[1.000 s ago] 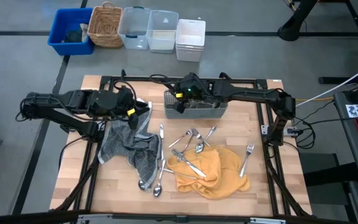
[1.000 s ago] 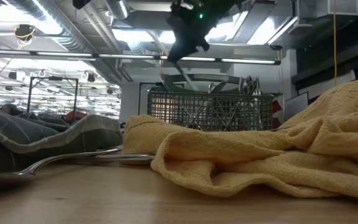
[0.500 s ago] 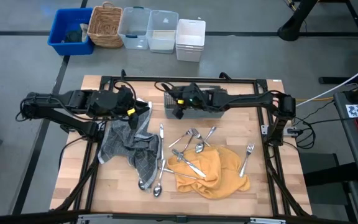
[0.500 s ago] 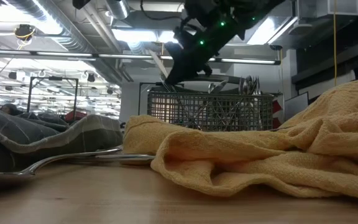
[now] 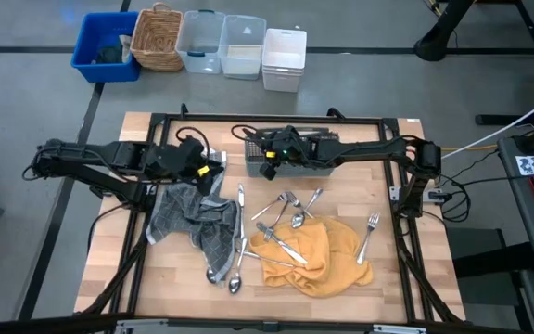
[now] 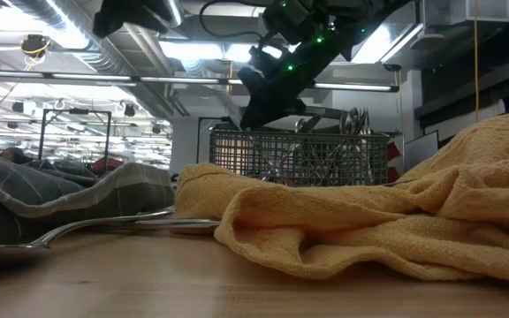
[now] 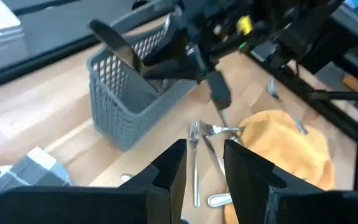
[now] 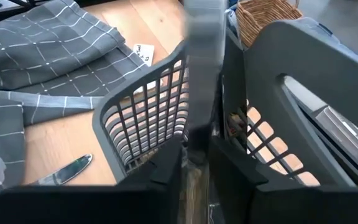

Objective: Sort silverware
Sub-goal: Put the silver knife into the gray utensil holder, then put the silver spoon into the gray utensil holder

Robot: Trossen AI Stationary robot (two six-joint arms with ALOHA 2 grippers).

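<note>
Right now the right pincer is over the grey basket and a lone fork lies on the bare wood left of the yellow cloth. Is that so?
Not quite: the lone fork lies on the wood to the right of the yellow cloth, as the high view shows. The right pincer is indeed over the grey basket.

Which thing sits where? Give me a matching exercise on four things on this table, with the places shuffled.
Things:
1. grey mesh caddy
2. yellow cloth
3. checked grey cloth
4. lone fork

Places:
A. on bare wood, right of the yellow cloth
B. far side of the table, right gripper over its left end
C. left part of the table, left gripper at its far edge
D. near the middle, silverware lying on it

Pairs: 1-B, 2-D, 3-C, 4-A
</note>
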